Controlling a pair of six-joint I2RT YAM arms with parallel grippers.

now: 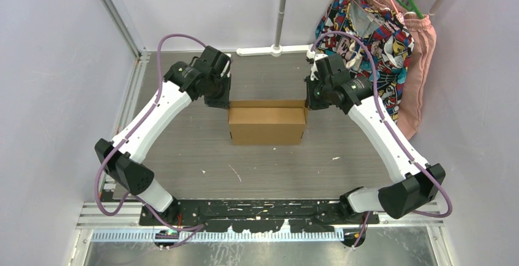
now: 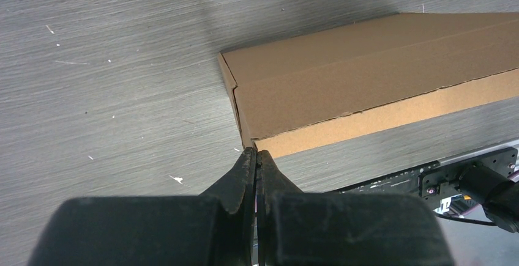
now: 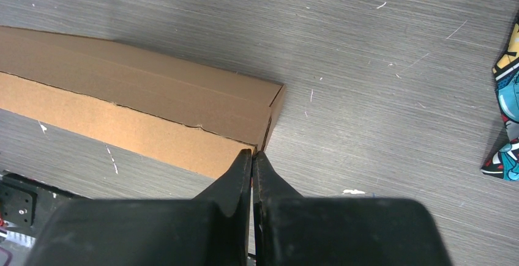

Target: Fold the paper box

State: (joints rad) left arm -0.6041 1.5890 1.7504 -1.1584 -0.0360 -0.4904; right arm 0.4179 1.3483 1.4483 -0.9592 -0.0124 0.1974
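Two clenched, empty claws flank the closed paper box (image 1: 267, 125) lying mid-way across the table (image 1: 196, 153): left claw (image 2: 256, 156) at its far left corner, right claw (image 3: 252, 155) at its far right corner. Its long axis runs left to right between them; neither arm looks nearer.

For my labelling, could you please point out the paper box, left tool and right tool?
paper box (image 1: 267, 125), top external view, centre of its brown face.
left tool (image 2: 256, 153), left wrist view, between its shut fingertips.
right tool (image 3: 253, 154), right wrist view, between its shut fingertips.
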